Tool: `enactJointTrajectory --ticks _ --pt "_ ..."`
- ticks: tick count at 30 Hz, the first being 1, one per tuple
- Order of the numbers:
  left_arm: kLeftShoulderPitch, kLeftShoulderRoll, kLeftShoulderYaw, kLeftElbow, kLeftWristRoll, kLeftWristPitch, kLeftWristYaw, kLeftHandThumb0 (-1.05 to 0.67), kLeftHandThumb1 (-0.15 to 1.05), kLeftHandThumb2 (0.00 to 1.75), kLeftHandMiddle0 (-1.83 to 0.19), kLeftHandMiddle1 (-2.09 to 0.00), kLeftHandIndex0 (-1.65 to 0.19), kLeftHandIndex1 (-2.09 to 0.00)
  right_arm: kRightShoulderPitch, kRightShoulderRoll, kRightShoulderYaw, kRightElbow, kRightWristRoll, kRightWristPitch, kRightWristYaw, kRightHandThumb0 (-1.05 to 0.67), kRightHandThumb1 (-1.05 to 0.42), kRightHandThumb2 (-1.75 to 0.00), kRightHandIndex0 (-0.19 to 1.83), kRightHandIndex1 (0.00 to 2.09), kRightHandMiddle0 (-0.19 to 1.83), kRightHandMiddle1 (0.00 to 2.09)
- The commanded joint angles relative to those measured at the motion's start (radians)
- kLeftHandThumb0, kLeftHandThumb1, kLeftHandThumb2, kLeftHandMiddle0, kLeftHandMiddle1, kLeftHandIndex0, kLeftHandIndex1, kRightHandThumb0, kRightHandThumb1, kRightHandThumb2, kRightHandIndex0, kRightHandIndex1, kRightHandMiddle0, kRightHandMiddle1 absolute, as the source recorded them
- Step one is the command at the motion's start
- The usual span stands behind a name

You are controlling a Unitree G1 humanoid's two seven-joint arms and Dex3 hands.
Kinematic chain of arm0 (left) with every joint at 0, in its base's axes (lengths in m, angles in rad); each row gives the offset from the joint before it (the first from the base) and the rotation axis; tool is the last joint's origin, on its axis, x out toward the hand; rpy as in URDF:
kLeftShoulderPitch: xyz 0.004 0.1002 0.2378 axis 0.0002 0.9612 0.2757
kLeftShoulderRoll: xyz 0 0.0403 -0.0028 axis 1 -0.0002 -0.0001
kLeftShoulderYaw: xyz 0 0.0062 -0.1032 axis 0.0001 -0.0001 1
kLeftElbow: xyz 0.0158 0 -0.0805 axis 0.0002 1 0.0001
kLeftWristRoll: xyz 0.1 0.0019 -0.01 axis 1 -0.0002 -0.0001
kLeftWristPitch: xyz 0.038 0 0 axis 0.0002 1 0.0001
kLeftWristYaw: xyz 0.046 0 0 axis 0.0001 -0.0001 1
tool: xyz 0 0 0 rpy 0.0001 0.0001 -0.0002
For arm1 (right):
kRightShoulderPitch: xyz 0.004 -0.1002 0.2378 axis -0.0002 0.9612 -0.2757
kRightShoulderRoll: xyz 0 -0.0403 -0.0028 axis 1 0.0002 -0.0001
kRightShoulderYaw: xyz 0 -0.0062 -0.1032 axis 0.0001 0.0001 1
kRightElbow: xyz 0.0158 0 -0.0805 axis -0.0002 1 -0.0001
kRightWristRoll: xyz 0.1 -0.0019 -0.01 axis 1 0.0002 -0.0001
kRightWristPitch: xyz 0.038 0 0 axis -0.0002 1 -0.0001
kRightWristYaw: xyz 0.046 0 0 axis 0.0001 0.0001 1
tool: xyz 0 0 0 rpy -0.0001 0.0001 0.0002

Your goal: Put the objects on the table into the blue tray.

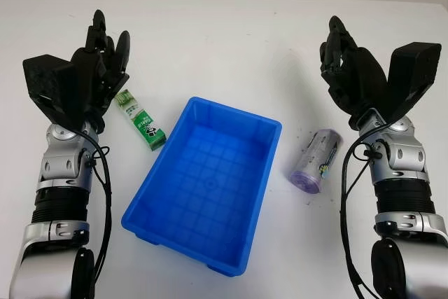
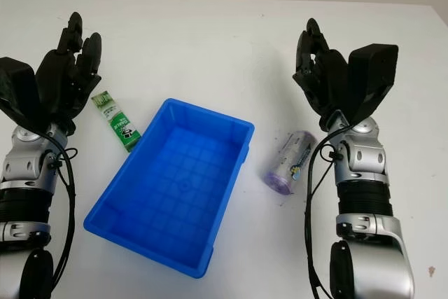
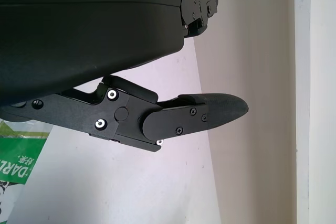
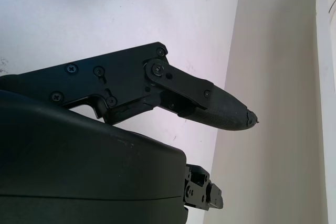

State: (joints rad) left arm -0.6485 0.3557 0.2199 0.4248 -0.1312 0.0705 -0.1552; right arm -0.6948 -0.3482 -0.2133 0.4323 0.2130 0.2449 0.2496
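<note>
A blue tray [image 1: 270,128] sits in the middle of the white table, with nothing inside. To its left lies a green and white box [image 1: 141,121]; a corner of the box [image 3: 21,156] shows in the left wrist view. To the tray's right lies a purple roll [image 1: 316,160] on its side. My left hand [image 1: 105,50] is open, raised above the table just left of the green box. My right hand [image 1: 341,54] is open, raised beyond and to the right of the purple roll. Neither hand touches anything.
The white table [image 1: 224,47] stretches far behind the tray. Its far edge meets a beige wall [image 3: 252,51].
</note>
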Motion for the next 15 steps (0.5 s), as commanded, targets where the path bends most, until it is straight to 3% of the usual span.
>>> enactJointTrajectory --ticks 1,10,13,15 --pt "0.003 0.007 0.004 -0.018 0.000 0.002 0.002 -0.69 1.05 0.53 0.19 -0.04 0.19 -0.03 0.001 0.000 -0.003 -0.017 0.002 0.007 -0.002 -0.69 -1.05 -0.78 -0.19 0.00 -0.19 0.00" --pt "-0.017 0.003 -0.003 0.007 -0.001 0.016 -0.009 -0.69 1.05 0.53 0.19 -0.01 0.19 -0.01 0.000 -0.020 -0.014 -0.039 0.038 0.045 0.042 -0.66 -1.05 -0.73 -0.19 0.00 -0.19 0.00" --pt "-0.019 0.000 -0.003 0.011 -0.005 0.018 -0.011 -0.70 1.05 0.52 0.19 0.00 0.19 0.00 0.013 -0.080 0.017 -0.126 0.004 0.033 0.096 -0.59 -1.05 -0.58 -0.17 0.02 -0.18 0.01" --pt "-0.016 -0.002 -0.002 0.006 -0.005 0.020 -0.009 -0.70 1.05 0.52 0.19 0.00 0.19 0.00 0.023 -0.147 0.051 -0.190 -0.056 -0.009 0.144 -0.57 -1.05 -0.34 -0.03 0.08 -0.07 0.07"
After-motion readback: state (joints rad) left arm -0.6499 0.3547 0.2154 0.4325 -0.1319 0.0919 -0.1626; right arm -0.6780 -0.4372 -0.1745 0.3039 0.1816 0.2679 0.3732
